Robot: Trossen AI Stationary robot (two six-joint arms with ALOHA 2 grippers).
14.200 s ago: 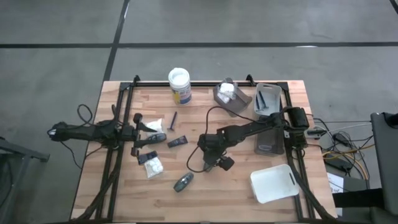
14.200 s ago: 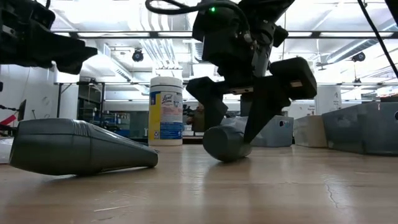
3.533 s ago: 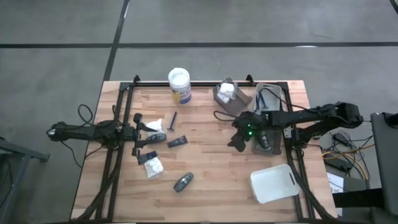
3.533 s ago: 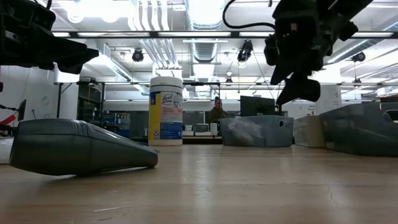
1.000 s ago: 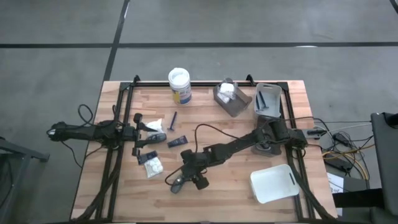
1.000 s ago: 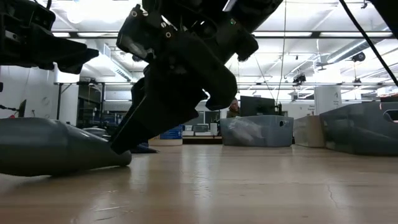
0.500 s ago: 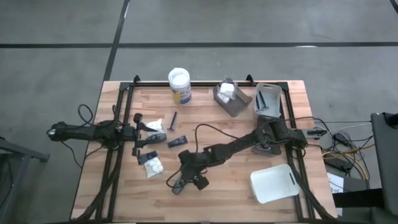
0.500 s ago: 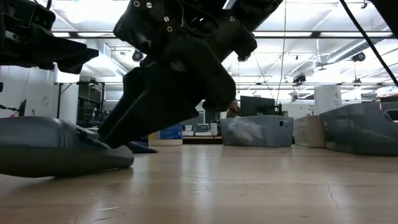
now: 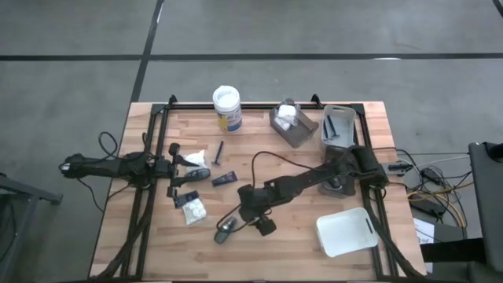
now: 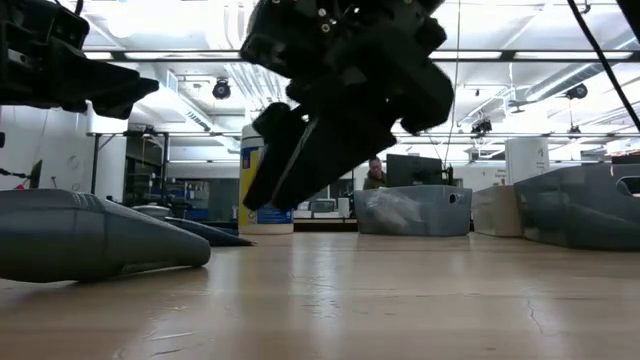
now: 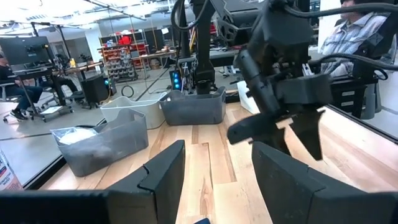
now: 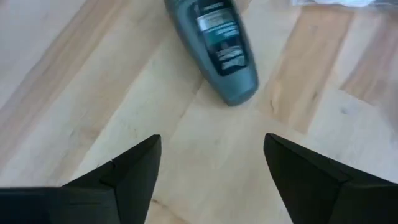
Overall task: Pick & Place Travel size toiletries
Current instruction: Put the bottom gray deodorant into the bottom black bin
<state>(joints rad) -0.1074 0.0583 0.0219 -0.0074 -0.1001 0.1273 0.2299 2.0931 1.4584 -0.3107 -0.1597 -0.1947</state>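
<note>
Two arms in play, but only one is working: the right gripper (image 9: 253, 214) has lifted up and back from the dark grey tube (image 9: 225, 230), jaws spread wide and empty. A second ago it was down on that tube; now the tube (image 12: 219, 43) lies loose on the wooden surface (image 9: 291, 244), near edge, left of centre. That looks like a missed or abandoned grab, so another descent seems needed. Left gripper (image 9: 174, 174) waits at the left, jaws parted.

even overhead light, ceiling-lamp glare in low view, blurred bottle (image 12: 219, 46) up close
</note>
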